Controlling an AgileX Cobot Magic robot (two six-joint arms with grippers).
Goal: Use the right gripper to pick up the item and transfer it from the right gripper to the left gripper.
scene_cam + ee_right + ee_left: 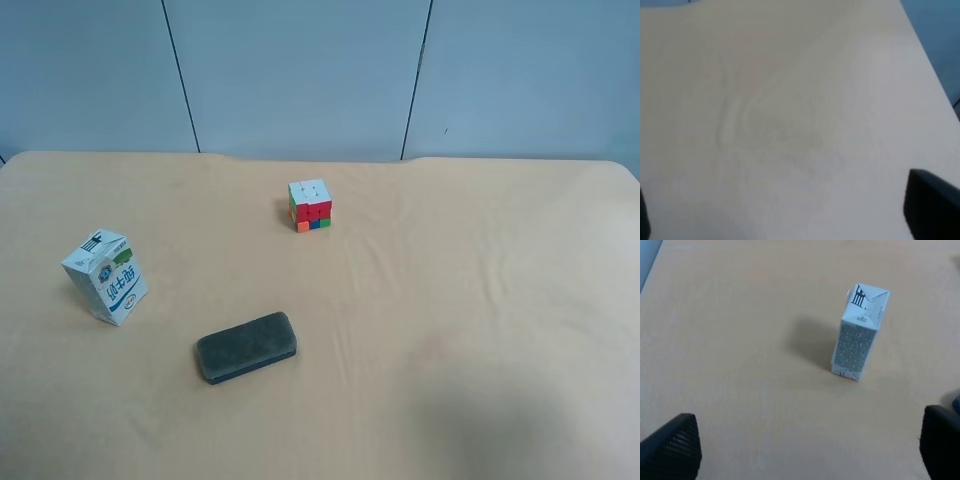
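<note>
The item, a small white-and-grey gabled milk carton with blue lettering, stands upright on the tan cloth at the exterior high view's left. It also shows in the left wrist view, ahead of my left gripper, apart from it. The left gripper is open and empty, with its black fingertips wide apart. My right gripper is open and empty over bare cloth, and only its fingertips show at the frame edges. Neither arm shows in the exterior high view.
A multicoloured puzzle cube sits near the table's middle back. A dark grey oblong eraser lies in front, between cube and carton. A grey-blue panelled wall stands behind the table.
</note>
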